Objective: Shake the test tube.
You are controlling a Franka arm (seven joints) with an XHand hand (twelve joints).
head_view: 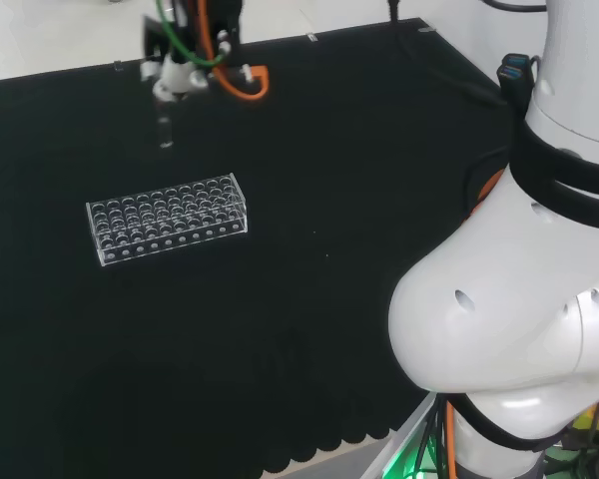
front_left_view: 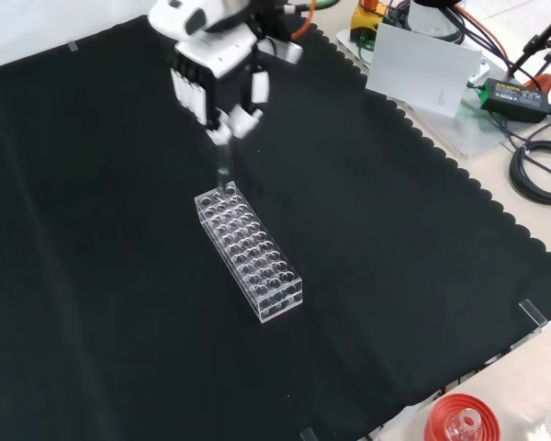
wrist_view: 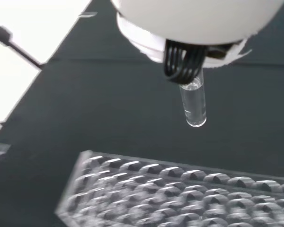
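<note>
**Holding the tube up, shake stage**

Looking at this, we've got the hand (front_left_view: 216, 73) curled round the top of the test tube (wrist_view: 193, 105), which hangs upright in the air, clear above the rack (front_left_view: 248, 253) near its end. We'd say the shake is the step in hand; next calls for small side-to-side wiggles, staying clear of the rack.

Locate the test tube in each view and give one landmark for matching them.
Head view: test tube hangs from the hand, upper left, above the rack.
Front view: tube upper centre, under the hand, above the rack's far end.
Wrist view: tube centre, rack below.
Landmark: the clear rack.
</note>
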